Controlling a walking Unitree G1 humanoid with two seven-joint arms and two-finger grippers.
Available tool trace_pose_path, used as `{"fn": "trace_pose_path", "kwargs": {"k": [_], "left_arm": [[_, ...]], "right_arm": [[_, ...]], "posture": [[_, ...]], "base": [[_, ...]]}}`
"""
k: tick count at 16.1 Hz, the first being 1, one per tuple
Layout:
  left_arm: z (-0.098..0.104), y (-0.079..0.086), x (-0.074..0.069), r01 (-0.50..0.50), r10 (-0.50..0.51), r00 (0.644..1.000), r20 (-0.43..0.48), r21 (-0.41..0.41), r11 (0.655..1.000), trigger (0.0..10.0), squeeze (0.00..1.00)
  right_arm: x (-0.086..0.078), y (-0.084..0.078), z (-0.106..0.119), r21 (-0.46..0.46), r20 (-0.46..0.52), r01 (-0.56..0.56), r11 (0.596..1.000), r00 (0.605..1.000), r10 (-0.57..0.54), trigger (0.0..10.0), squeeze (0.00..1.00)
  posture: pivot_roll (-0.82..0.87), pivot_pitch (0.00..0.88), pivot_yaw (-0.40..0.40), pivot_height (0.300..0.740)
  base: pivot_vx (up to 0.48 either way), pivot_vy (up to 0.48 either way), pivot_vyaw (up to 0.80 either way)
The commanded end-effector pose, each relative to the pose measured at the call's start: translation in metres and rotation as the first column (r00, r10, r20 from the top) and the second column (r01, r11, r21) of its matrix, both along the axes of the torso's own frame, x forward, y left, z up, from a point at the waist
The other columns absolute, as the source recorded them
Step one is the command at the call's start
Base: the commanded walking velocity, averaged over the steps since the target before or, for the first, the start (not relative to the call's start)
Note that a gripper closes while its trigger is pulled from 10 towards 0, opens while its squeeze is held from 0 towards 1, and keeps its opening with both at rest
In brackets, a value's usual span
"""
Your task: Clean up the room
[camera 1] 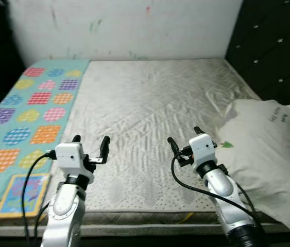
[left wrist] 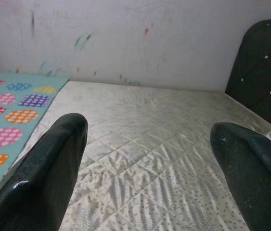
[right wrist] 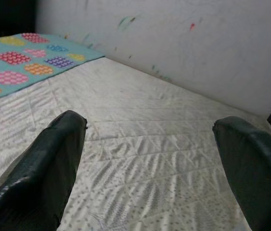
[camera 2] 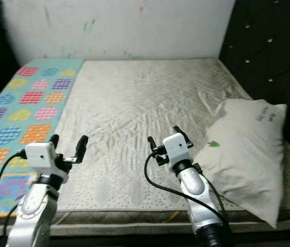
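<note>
A bed (camera 1: 150, 103) with a bare quilted grey-white mattress stretches away to a white wall (camera 1: 129, 25) marked with small scribbles of colour. Along the robot's left side of the mattress lies a teal blanket (camera 1: 29, 110) patterned with dotted and checked patches in pink, orange, yellow and purple. At its near end, close to the bed's front edge, a flat colourful book (camera 1: 21, 194) rests on the blanket. On the robot's right side a white pillow (camera 1: 263, 149) with a small green print lies tilted beside the dark tufted headboard (camera 1: 273, 46). The left gripper (camera 1: 90, 143) is held above the near part of the mattress, just beside the blanket's edge, its 2 fingers (left wrist: 44, 178) spread wide apart with nothing between them. The right gripper (camera 1: 184, 138) hangs over the mattress near the pillow's near corner, apart from it; its 2 fingers (right wrist: 39, 178) are likewise spread wide and hold nothing. Black cables run down from both wrists.
</note>
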State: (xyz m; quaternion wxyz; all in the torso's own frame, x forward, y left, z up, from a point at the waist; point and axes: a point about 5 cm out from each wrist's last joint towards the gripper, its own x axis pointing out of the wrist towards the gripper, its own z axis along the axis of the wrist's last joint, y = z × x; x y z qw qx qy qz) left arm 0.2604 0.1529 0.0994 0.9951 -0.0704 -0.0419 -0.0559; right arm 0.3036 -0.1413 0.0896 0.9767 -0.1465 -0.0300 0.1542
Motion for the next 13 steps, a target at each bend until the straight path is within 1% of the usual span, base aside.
{"fn": "trace_pose_path", "kwargs": {"k": [1,3,4,5,6,8,9,11,13], "left_arm": [[0.001,0.000,0.004,0.003,-0.003,1.000,0.007,0.021,1.000,10.0,0.00],[0.001,0.002,0.011,-0.009,0.009,1.000,0.011,0.036,0.999,10.0,0.00],[0.001,0.002,0.013,-0.008,0.008,1.000,0.009,0.036,0.999,10.0,0.00],[0.000,0.000,0.014,-0.004,0.004,1.000,0.006,0.037,0.999,10.0,0.00],[-0.003,-0.002,0.016,0.007,-0.007,1.000,-0.005,0.041,0.999,10.0,0.00],[-0.006,-0.007,0.019,0.037,-0.036,0.999,-0.022,0.047,0.998,10.0,0.00],[-0.006,-0.012,0.023,0.064,-0.062,0.998,-0.026,0.050,0.997,10.0,0.00],[-0.006,-0.018,0.027,0.089,-0.088,0.996,-0.025,0.047,0.995,10.0,0.00],[-0.005,-0.021,0.029,0.103,-0.102,0.995,-0.022,0.047,0.994,10.0,0.00]], "right_arm": [[0.002,-0.003,0.005,-0.020,0.022,0.005,1.000,1.000,-0.005,10.0,0.00],[0.002,-0.004,0.008,-0.025,0.029,0.004,1.000,1.000,-0.004,10.0,0.00],[0.001,-0.004,0.007,-0.026,0.031,0.010,1.000,0.999,-0.010,10.0,0.00],[0.000,-0.006,0.005,-0.026,0.033,0.029,0.999,0.999,-0.028,10.0,0.00],[-0.002,-0.011,0.005,-0.009,0.044,0.076,0.997,0.996,-0.075,10.0,0.00],[-0.006,-0.017,0.005,0.002,0.052,0.123,0.992,0.991,-0.123,10.0,0.00],[-0.007,-0.021,0.005,0.008,0.057,0.152,0.988,0.987,-0.152,10.0,0.00],[-0.009,-0.026,0.006,0.004,0.066,0.171,0.985,0.983,-0.171,10.0,0.00],[-0.010,-0.029,0.007,0.000,0.068,0.182,0.983,0.981,-0.181,10.0,0.00]], "posture": [[-0.17,0.000,0.022,0.740],[-0.18,0.000,0.032,0.740],[-0.20,0.000,0.056,0.740],[-0.21,0.000,0.074,0.740],[-0.24,0.000,0.120,0.740],[-0.27,0.000,0.149,0.740],[-0.29,0.000,0.167,0.740],[-0.32,0.000,0.181,0.740],[-0.32,0.000,0.178,0.740]], "base": [[0.000,0.000,0.00],[0.000,0.000,0.00],[0.000,0.000,0.00],[0.000,0.000,0.00],[0.000,0.000,0.00],[0.000,0.000,0.00],[0.000,0.000,0.00],[0.000,0.000,0.00],[0.000,0.000,0.00]]}}
